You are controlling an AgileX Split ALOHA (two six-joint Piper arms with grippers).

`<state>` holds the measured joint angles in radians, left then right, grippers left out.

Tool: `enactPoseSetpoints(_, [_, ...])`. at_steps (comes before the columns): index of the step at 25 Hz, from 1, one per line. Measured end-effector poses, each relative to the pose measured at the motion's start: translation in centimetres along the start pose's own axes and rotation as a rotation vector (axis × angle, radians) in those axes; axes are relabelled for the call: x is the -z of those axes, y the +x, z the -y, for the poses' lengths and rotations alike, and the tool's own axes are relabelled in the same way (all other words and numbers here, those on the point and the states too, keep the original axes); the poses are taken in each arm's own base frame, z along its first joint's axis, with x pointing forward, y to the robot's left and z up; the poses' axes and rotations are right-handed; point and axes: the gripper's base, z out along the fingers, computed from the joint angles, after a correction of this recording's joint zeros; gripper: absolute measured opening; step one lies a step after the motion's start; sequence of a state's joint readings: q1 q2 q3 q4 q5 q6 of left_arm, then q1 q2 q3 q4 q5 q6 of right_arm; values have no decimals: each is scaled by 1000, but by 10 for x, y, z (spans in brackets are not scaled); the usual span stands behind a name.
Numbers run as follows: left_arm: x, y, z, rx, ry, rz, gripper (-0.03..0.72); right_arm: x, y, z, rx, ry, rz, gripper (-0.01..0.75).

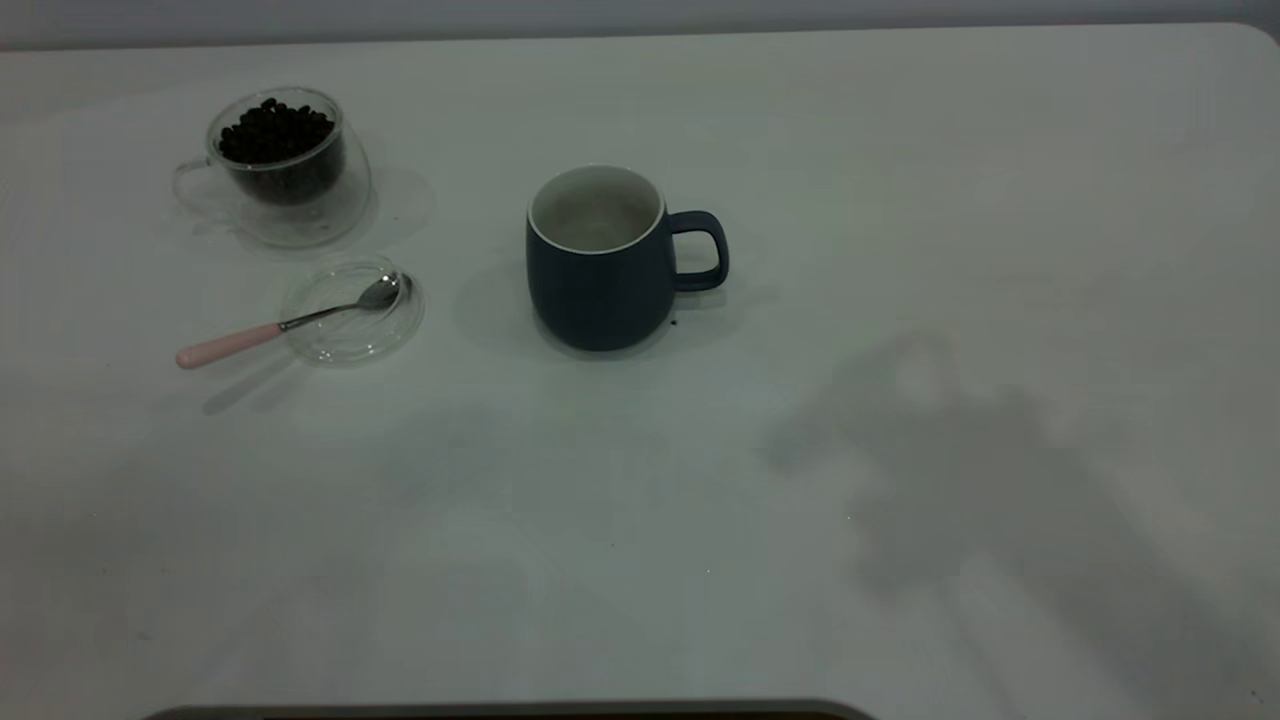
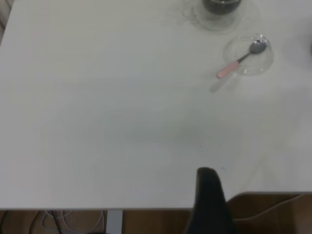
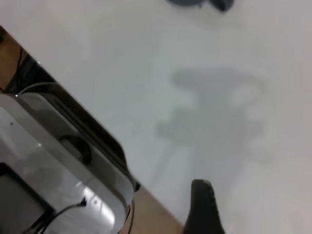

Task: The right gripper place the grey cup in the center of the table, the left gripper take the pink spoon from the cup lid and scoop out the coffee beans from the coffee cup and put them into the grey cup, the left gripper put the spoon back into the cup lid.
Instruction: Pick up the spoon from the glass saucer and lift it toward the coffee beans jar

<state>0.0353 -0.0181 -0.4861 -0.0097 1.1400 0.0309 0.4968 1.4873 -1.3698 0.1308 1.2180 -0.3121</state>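
The grey cup [image 1: 600, 262] stands upright near the middle of the table [image 1: 900, 200], handle to the right, inside off-white and bare. The coffee cup [image 1: 287, 170] at the far left holds the coffee beans [image 1: 274, 130]. In front of it lies the cup lid [image 1: 352, 312] with the pink spoon [image 1: 290, 325] resting on it, bowl on the lid, handle sticking out left. The left wrist view shows the lid [image 2: 249, 54] and spoon [image 2: 238, 62] far off. The left gripper [image 2: 208, 195] hangs over the near table edge. The right gripper [image 3: 202, 204] is also at the table's edge, far from the grey cup [image 3: 187, 2].
Neither arm appears in the exterior view; the right arm's shadow [image 1: 950, 450] falls on the table's right half. A grey box-like device [image 3: 53, 161] with cables sits just off the table edge beside the right gripper. A dark strip [image 1: 500, 712] lies along the front edge.
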Motion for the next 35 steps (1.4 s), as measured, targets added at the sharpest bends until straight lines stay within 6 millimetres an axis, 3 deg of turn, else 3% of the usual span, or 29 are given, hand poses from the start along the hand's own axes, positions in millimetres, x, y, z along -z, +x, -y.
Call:
enactPoseSetpoints(9, [0, 0, 0, 0, 0, 0, 581, 41, 96, -30, -12, 28, 61, 596])
enactPoseSetpoints(17, [0, 0, 0, 1, 0, 0, 581, 32, 167, -47, -88, 45, 70, 596])
enactPoseSetpoints(23, [0, 0, 0, 1, 0, 0, 581, 34, 224, -55, -190, 128, 217, 596])
enactPoseSetpoints(29, [0, 0, 0, 4, 0, 0, 581, 43, 263, -67, -317, 268, 412, 596])
enactPoseSetpoints(35, [0, 0, 0, 3, 0, 0, 581, 51, 281, -79, -402, 397, 545, 596])
